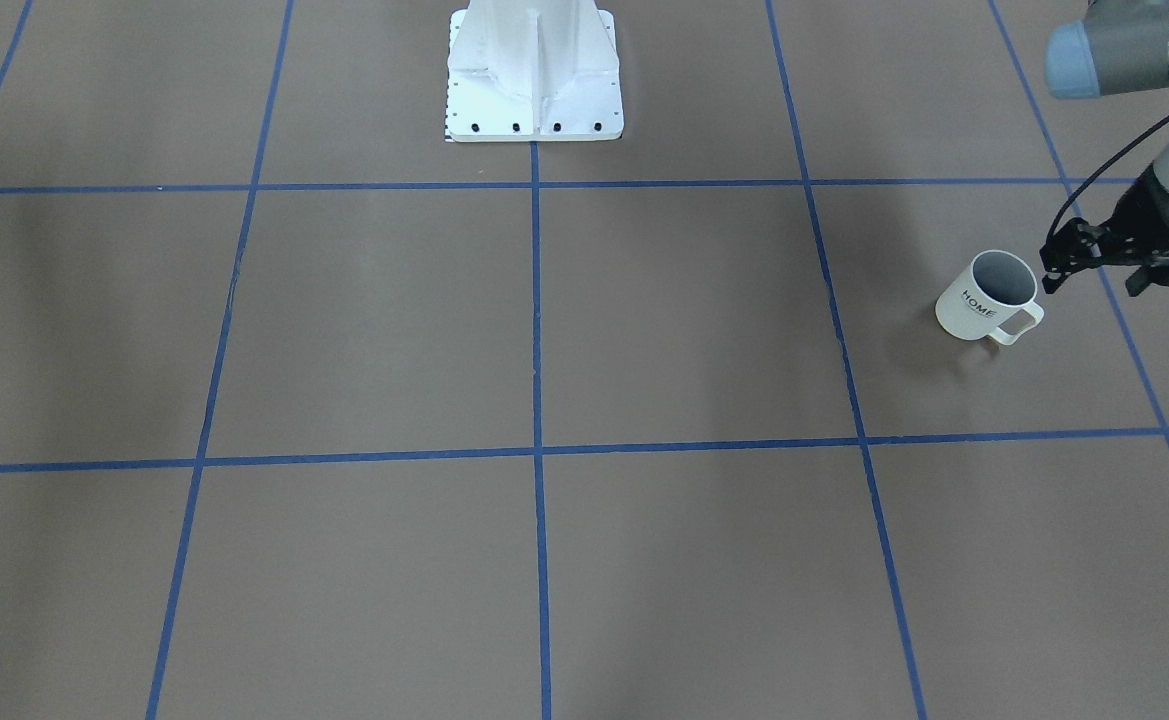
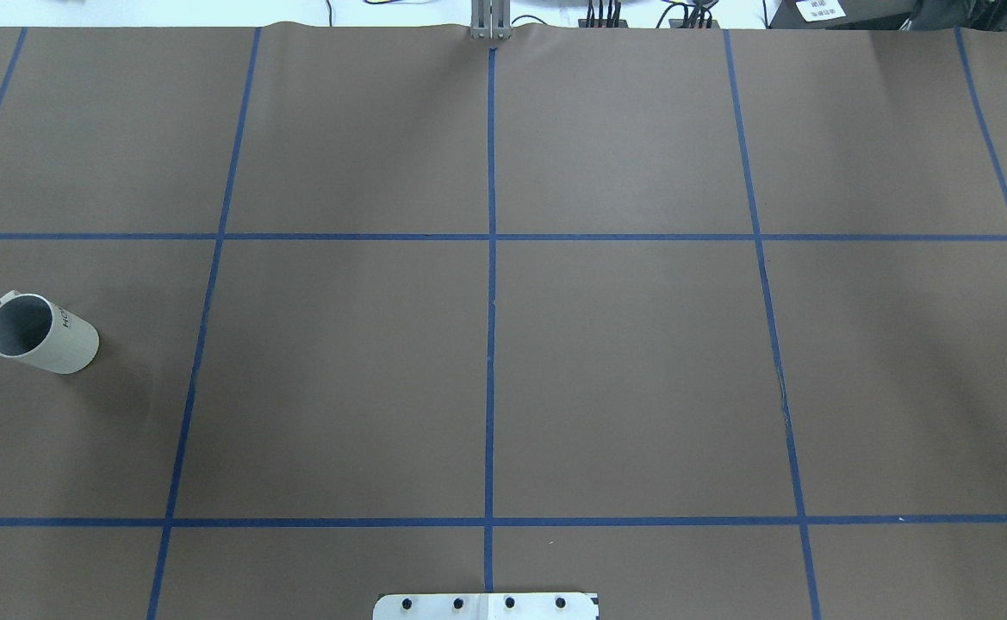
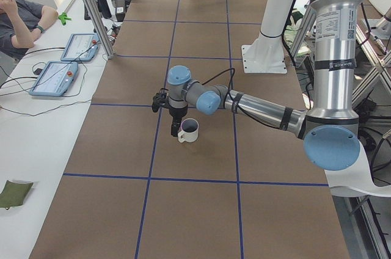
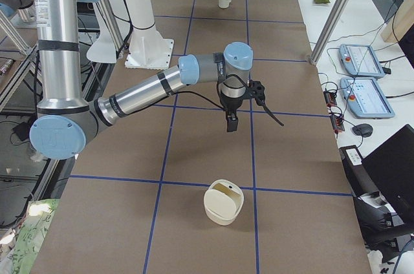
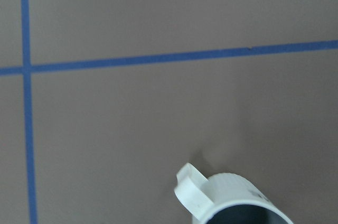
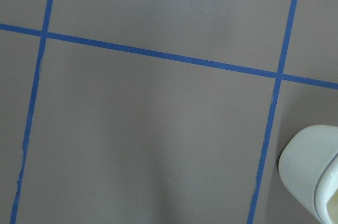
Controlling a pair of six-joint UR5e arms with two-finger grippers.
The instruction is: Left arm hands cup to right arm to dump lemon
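The cup [image 1: 987, 300] stands upright on the brown table, handle toward my left gripper [image 1: 1092, 280]; "HOME" shows on its side. It also shows in the overhead view as the cup [image 2: 42, 334], and the left wrist view catches the cup's rim and handle [image 5: 211, 195]. My left gripper hangs just beside the handle with its fingers apart and nothing between them. What I can see of the cup's inside is dark grey, and the lemon is hidden. My right gripper [image 4: 230, 124] hangs over bare table, far from the cup; I cannot tell if it is open or shut.
A cream container [image 4: 223, 204] sits at the table's right end, also seen as the container [image 6: 309, 174]. The white robot base [image 1: 534, 90] stands at the table's back edge. A seated person [image 3: 18, 21] and control tablets [image 3: 61, 69] are at a side table.
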